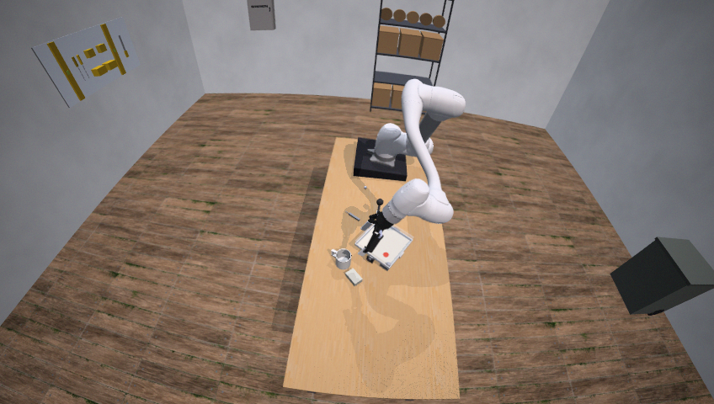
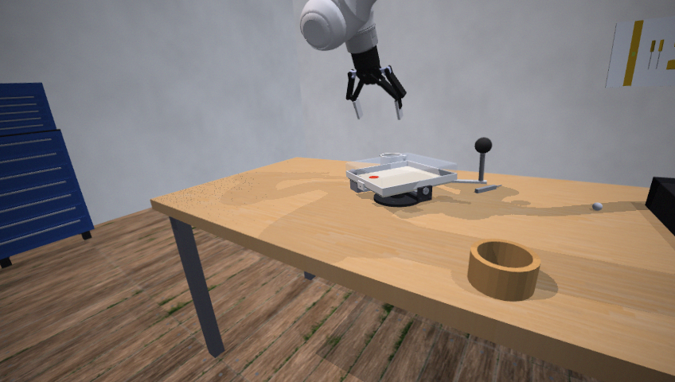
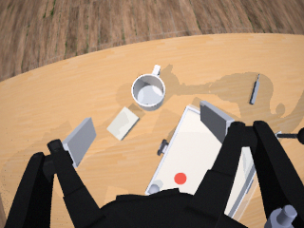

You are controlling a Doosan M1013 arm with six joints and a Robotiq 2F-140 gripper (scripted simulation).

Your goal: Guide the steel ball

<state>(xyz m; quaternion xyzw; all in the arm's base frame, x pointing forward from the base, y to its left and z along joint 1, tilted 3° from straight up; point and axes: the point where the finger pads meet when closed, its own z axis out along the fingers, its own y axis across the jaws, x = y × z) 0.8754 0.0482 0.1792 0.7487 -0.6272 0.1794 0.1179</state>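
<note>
- In the top view we are looking down on the claw (image 1: 373, 239), which is hanging over the clear-lidded plate (image 1: 396, 239) with its fingers spread and nothing between them. The red printed spot (image 1: 386, 254) is sitting near the plate's front corner. A metal mug (image 1: 343, 257) and a small grey block (image 1: 354, 276) are lying on the tabletop (image 1: 380, 340) just left of the plate, apart from it. A small steel ball (image 1: 365, 187) is resting on the tabletop near the arm's black base (image 1: 361, 170), well apart from the plate.
- In the exterior view we are seeing the claw (image 2: 377, 109) held well above the plate (image 2: 402, 181), empty and wide open. The plate is sitting about level on its dark round stand (image 2: 399, 198), with a black-knobbed lever (image 2: 481, 161) standing beside it. The ball (image 2: 597, 206) is lying far to the right, and a wooden ring (image 2: 503, 268) is standing nearer the camera.
- In the wrist view we are looking past the spread fingers at the mug (image 3: 148, 90), the block (image 3: 123, 123) and the spot (image 3: 180, 178).
</note>
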